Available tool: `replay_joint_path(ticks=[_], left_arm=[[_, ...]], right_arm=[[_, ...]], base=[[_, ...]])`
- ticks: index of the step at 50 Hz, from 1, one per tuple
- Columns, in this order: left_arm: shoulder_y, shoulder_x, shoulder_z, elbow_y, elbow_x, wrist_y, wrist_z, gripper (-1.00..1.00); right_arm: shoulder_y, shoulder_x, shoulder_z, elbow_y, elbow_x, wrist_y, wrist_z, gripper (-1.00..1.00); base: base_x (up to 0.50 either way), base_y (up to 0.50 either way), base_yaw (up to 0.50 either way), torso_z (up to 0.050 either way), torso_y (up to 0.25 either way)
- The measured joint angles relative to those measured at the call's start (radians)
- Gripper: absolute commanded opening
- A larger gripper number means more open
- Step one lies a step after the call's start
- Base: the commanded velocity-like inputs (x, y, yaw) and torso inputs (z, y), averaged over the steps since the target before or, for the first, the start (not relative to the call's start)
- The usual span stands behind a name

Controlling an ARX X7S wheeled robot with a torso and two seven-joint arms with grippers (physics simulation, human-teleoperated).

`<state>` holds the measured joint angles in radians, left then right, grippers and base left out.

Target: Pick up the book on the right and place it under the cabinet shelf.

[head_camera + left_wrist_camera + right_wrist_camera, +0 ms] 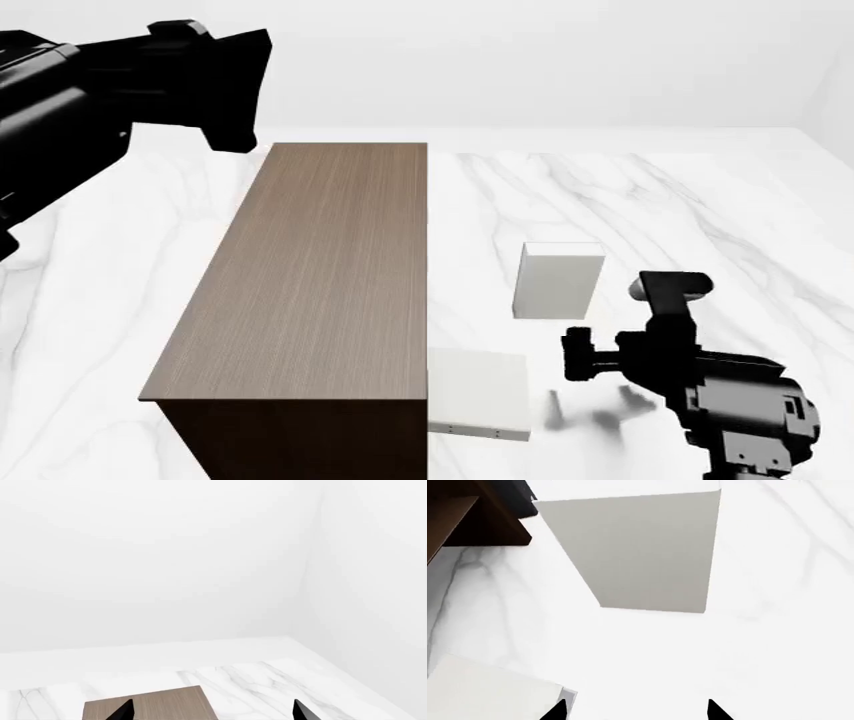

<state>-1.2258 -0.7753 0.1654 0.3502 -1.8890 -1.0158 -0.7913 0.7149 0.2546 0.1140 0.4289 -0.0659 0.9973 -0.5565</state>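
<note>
The book (557,283) to be moved stands upright on the marble table (694,210), well right of the cabinet shelf (314,290) and beyond a second, alike book (478,392) that lies flat just beside the cabinet's front corner. In the right wrist view the upright book (640,555) fills the upper part of the frame, its broad pale grey face toward the camera, with the flat book (487,690) at one lower corner. The right gripper (635,711) is empty, its two dark fingertips spread apart and aimed at the bare marble just short of the standing book, not touching it. The left gripper (213,711) is likewise spread and holds nothing, hanging high and short of the far end of the cabinet (150,704). The book looks thin, stiff and probably light, with smooth plain faces that may slip, and standing on a narrow edge it would likely topple at a nudge. A sound hold would be across its thickness, pads on the two broad faces near the top, closed squarely before any lift.
</note>
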Motion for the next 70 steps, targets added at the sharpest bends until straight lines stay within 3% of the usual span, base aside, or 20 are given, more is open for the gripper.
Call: replay_joint_path(ticks=[22, 44, 70], left_arm=[[0.074, -0.059, -0.060, 0.077, -0.088, 0.055, -0.064, 1.00], [0.236, -0.131, -0.213, 0.216, -0.172, 0.161, -0.147, 1.00], [0.299, -0.138, -0.260, 0.243, -0.170, 0.192, -0.147, 1.00]], right_arm=[[-0.075, 0.004, -0.086, 0.073, -0.056, -0.190, 0.066, 1.00], [-0.019, -0.038, -0.158, 0.335, -0.071, -0.404, 0.100, 1.00], [0.089, -0.089, -0.231, 0.604, -0.070, -0.582, 0.109, 1.00]], base=[[0.00, 0.00, 0.00, 0.000, 0.000], [0.00, 0.00, 0.00, 0.000, 0.000], [0.00, 0.00, 0.00, 0.000, 0.000]])
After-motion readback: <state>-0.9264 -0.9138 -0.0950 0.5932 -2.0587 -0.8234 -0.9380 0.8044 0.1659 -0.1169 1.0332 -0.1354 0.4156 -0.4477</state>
